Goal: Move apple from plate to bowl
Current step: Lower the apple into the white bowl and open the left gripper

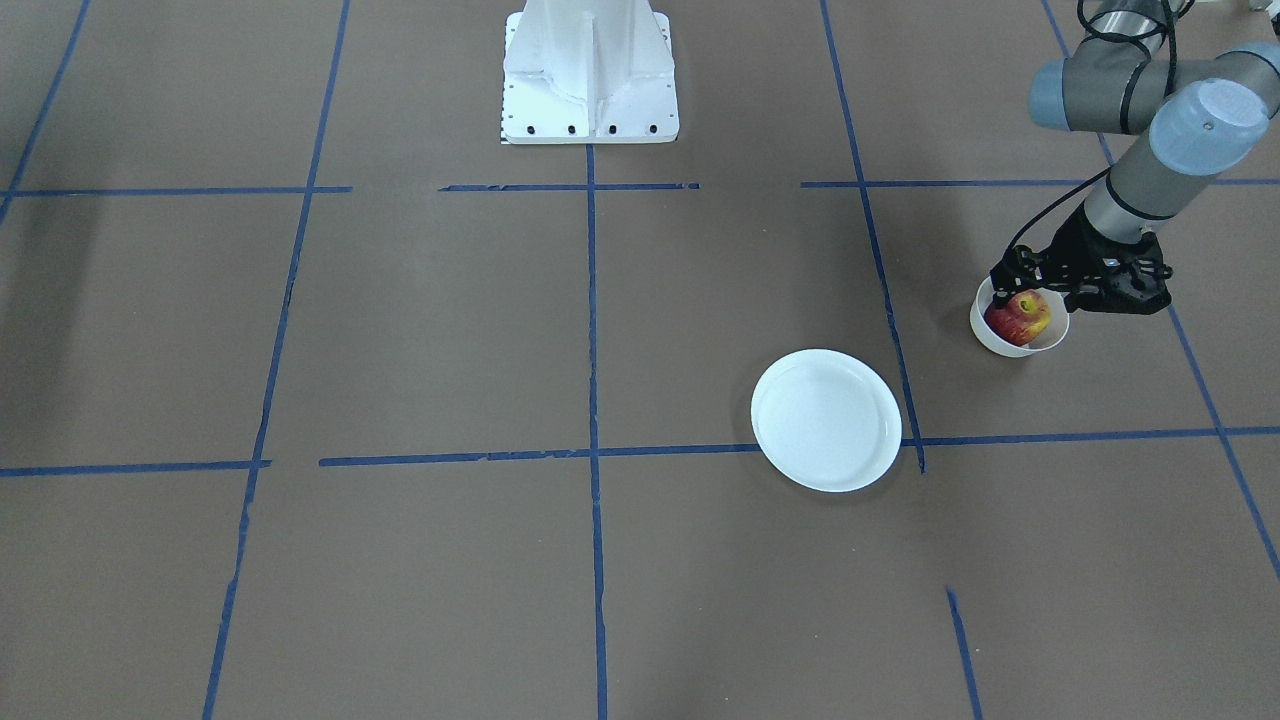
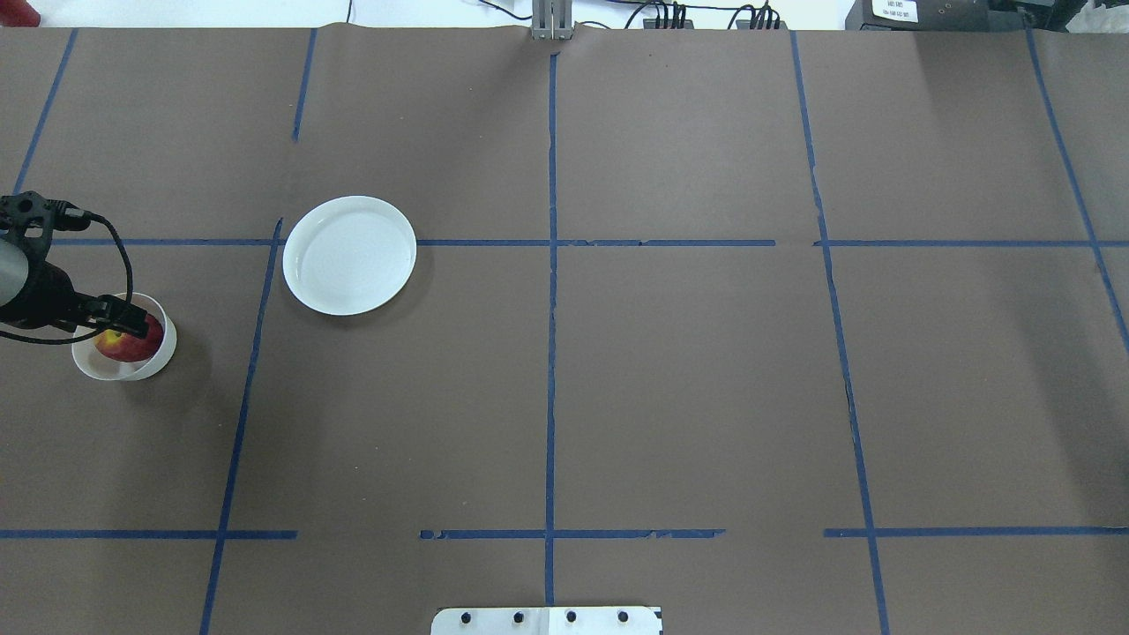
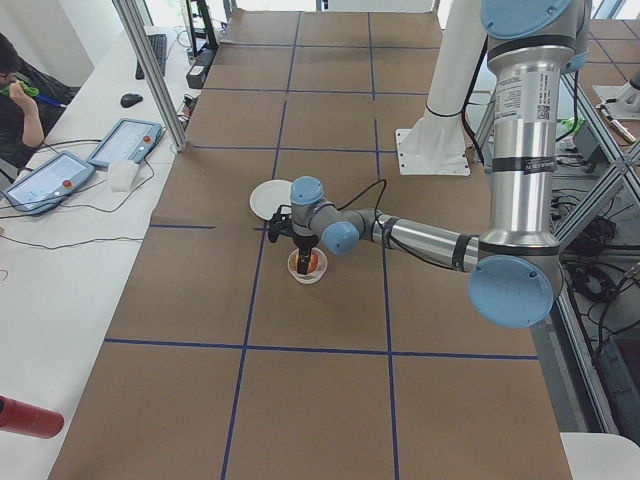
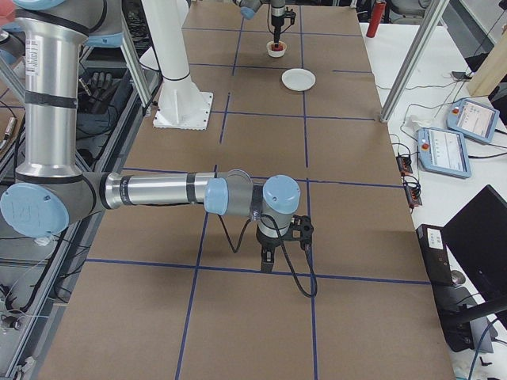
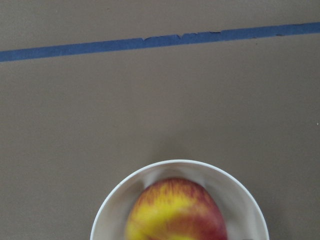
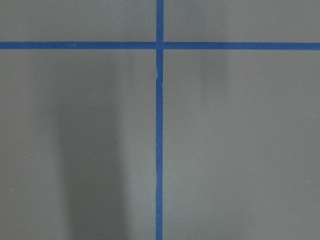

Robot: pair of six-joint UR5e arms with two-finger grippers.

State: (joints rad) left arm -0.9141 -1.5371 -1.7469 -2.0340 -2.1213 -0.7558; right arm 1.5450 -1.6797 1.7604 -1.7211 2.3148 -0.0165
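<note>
The red and yellow apple (image 1: pixel 1018 316) sits inside the small cream bowl (image 1: pixel 990 338) at the table's left end. My left gripper (image 1: pixel 1028 292) reaches down into the bowl, its fingers close to the apple's sides, and is open. The left wrist view shows the apple (image 5: pixel 174 212) low in the bowl (image 5: pixel 117 200). The white plate (image 1: pixel 826 420) lies empty, apart from the bowl, toward the table's middle. My right gripper (image 4: pixel 269 257) hangs above the table at the right end. It shows only in the right side view, so I cannot tell whether it is open.
The robot's white base (image 1: pixel 590 75) stands at the middle of the table's near edge. Blue tape lines (image 1: pixel 592 400) cross the brown table cover. In the side views, tablets (image 3: pixel 125 140) lie on a bench beyond the table.
</note>
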